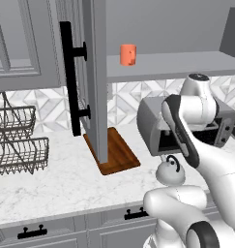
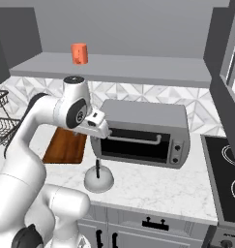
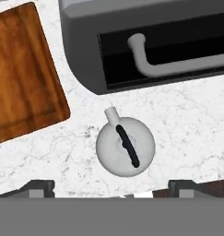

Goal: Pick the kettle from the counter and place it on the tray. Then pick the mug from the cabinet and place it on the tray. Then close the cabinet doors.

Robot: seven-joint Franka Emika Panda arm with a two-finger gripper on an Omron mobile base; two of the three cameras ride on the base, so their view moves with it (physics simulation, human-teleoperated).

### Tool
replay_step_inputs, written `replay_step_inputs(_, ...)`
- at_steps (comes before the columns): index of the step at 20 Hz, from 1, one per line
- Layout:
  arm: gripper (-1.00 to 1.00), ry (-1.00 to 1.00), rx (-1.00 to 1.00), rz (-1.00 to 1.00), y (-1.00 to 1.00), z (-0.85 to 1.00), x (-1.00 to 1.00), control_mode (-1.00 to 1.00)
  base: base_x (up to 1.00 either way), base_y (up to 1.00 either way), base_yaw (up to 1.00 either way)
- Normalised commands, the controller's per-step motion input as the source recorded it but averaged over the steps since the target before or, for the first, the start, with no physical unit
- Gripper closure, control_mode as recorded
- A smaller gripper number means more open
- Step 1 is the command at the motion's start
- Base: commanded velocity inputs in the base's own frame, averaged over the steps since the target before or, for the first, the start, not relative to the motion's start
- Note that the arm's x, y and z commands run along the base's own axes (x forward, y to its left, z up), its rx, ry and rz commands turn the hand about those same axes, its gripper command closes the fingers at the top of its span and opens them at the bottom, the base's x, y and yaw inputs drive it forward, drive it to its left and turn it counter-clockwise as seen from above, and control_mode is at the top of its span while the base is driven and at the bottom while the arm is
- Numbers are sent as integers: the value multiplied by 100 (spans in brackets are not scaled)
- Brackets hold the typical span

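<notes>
Kettle [image 3: 125, 146] sits right under the end effector [image 3: 111, 186] on the worktop [image 3: 187, 124], just in front of the toaster oven [image 3: 145, 41]. Jaws wide open, holding nothing. First step: it needs to drop straight down onto the black handle [image 3: 127, 146], then carry it to the tray [image 3: 23, 69].

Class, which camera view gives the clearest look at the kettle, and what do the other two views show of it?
The hand view: the kettle appears from directly above, whole, with spout and black handle clear. The right base view shows it small, from the side, before the toaster oven. In the left base view it shows whole, right beside the arm.
</notes>
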Motion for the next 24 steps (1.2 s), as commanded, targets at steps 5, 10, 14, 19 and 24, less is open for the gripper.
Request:
replay_step_inputs(5,-100,17,0,-11,-33,-43,-9,-100,0,0,0)
replay_step_inputs(10,-100,9,0,0,-30,-47,0,-100,0,0,0)
replay_step_inputs(14,-100,3,0,0,-13,-51,-3,-100,0,0,0)
replay_step_inputs(19,-100,2,0,1,0,-35,-14,-100,0,0,0)
replay_step_inputs(24,-100,2,0,0,4,-22,-14,-100,0,0,0)
